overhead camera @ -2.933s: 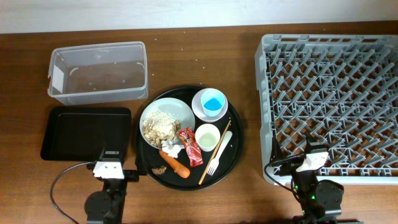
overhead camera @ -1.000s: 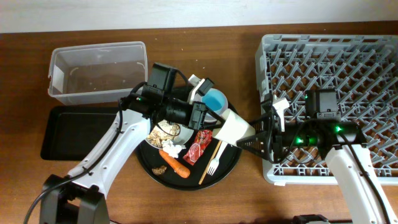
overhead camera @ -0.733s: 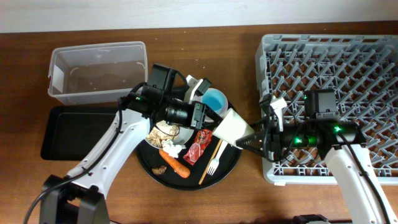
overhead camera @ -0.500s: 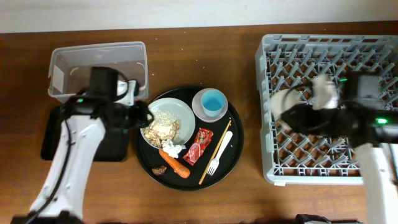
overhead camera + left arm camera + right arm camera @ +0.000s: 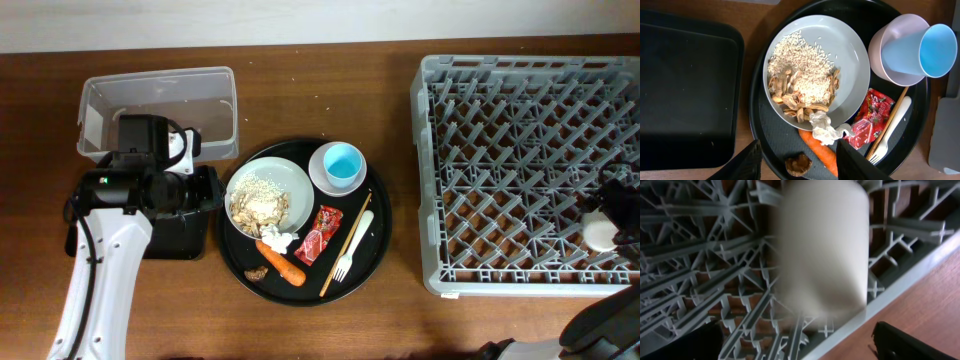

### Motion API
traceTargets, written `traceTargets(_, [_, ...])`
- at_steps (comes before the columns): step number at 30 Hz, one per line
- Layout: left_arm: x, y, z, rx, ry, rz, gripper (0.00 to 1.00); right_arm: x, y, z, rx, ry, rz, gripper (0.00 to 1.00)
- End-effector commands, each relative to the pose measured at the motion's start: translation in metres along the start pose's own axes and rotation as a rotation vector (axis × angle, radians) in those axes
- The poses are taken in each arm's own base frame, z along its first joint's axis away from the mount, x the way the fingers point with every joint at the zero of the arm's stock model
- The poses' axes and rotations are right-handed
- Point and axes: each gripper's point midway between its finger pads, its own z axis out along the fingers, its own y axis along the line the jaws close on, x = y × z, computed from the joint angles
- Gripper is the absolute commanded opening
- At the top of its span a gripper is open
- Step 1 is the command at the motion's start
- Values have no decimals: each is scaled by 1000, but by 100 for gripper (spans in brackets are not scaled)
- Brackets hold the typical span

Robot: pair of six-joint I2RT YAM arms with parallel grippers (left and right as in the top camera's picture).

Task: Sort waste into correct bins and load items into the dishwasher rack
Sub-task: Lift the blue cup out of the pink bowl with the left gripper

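White cup (image 5: 598, 233) gone from round tray (image 5: 378, 255) since three seconds ago.
Overhead: cup lies in rack (image 5: 520, 120) by right rim; left arm (image 5: 140, 188) over black bin (image 5: 100, 215).
Left wrist: left pincer (image 5: 797, 145) part open, morsel (image 5: 799, 163) between fingers, carrot (image 5: 819, 152) just beside.
Right wrist: right pincer (image 5: 795, 342) wide; blurred cup just ahead, clear of both fingers, in rack by rim.

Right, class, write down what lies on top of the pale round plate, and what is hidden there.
On the plate lie white rice and beige shell-like scraps; a crumpled tissue overlaps its lower rim in the left wrist view. The plate's surface beneath the heap is covered.
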Motion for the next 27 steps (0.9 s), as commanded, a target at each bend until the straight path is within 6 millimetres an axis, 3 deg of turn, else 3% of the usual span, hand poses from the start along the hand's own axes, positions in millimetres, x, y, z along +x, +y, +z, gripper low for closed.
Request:
traceTargets(1, [-2,1,-5,-6,-18,21,47,-4,20,-6,-118,-11,0,98])
traceTargets(2, [-1,1,-5,-6,-16,21,48,-5,32,-13,-185,-21,-5,98])
traceTargets(4, [-1,1,-5,-6,-16,21,48,-3,71,-52,-393,-73,-116,99])
traceTargets(5, [-2,1,-5,-5,-17,21,49,16,103,-85,-517,-122,-270,99])
traceTargets(6, [-4,-1,-5,-2,-27,27,54,38,123,-101,-544,-134,-391,99])
traceTargets(7, [-8,-5,-5,5,-42,41,57,60,137,-109,-556,-126,-496,99])
traceTargets(8, [-17,-18,-3,27,-83,96,58,96,153,-115,-571,-72,-638,99])
traceTargets(9, [-30,-46,-2,68,-153,209,58,124,159,-113,-546,2,-714,99])
traceTargets(11, [-39,-92,14,138,-197,323,64,149,157,-106,-474,83,-783,99])
traceTargets(12, [-37,-121,42,173,-167,387,64,164,163,-106,-478,117,-827,99])
traceTargets(15, [-40,-169,110,185,-65,471,64,168,162,-101,-457,130,-849,99])
traceTargets(17, [-41,-177,130,195,-68,485,63,170,159,-94,-444,148,-844,99])
traceTargets(20, [-33,-173,164,182,-21,481,53,172,155,-82,-430,169,-838,99])
traceTargets(21, [-32,-172,169,179,-14,480,39,172,155,-82,-430,169,-838,99])
traceTargets(23, [-26,-168,183,169,15,476,29,172,155,-82,-430,169,-838,99])
traceTargets(25, [-30,-170,182,174,3,478,4,172,155,-82,-430,169,-838,99])
traceTargets(27, [-36,-172,176,176,-9,477,1,172,154,-81,-423,168,-839,99])
